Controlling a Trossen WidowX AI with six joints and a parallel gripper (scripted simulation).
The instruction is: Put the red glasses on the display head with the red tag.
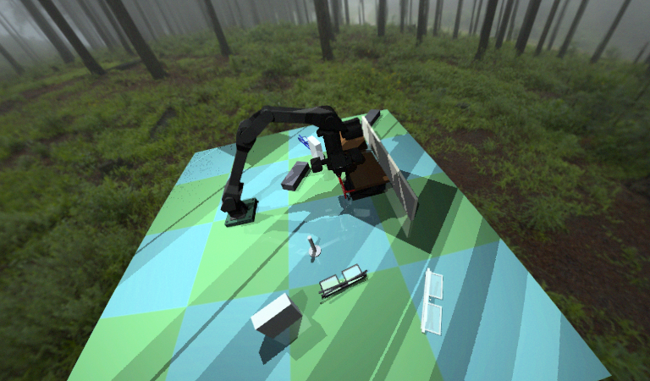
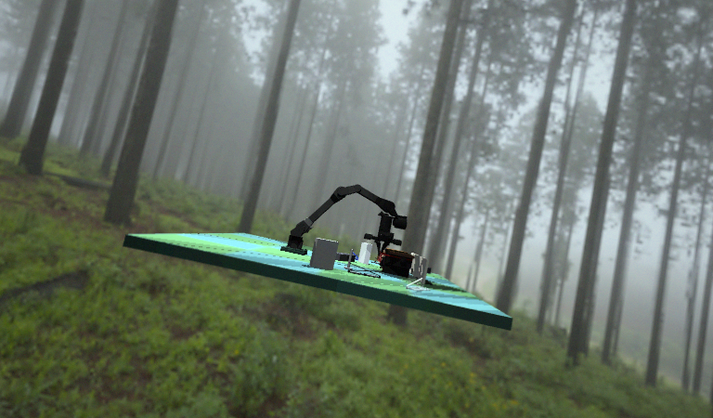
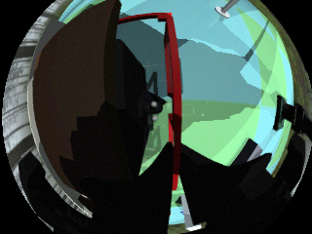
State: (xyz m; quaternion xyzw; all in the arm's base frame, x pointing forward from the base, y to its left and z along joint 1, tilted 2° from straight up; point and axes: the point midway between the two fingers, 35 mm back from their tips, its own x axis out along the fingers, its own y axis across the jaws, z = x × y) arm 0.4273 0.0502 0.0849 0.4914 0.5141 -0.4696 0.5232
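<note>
The red glasses (image 1: 342,185) (image 3: 171,85) hang from my gripper (image 1: 340,173) (image 2: 385,246), which is shut on their frame. In the wrist view the red frame runs upright, right beside the brown display head (image 1: 369,174) (image 2: 397,263) (image 3: 68,92). The glasses are at the head's front left side, close to it; I cannot tell whether they touch. The head's red tag is hidden. The other head (image 1: 315,146) (image 2: 365,252), also brown, stands just behind the first.
A long grey wall panel (image 1: 393,173) stands behind the brown heads. A dark box (image 1: 294,175) lies left of the gripper. Nearer the front are a small peg stand (image 1: 313,247), black glasses (image 1: 342,280), white glasses (image 1: 429,304) and a white-topped box (image 1: 276,315).
</note>
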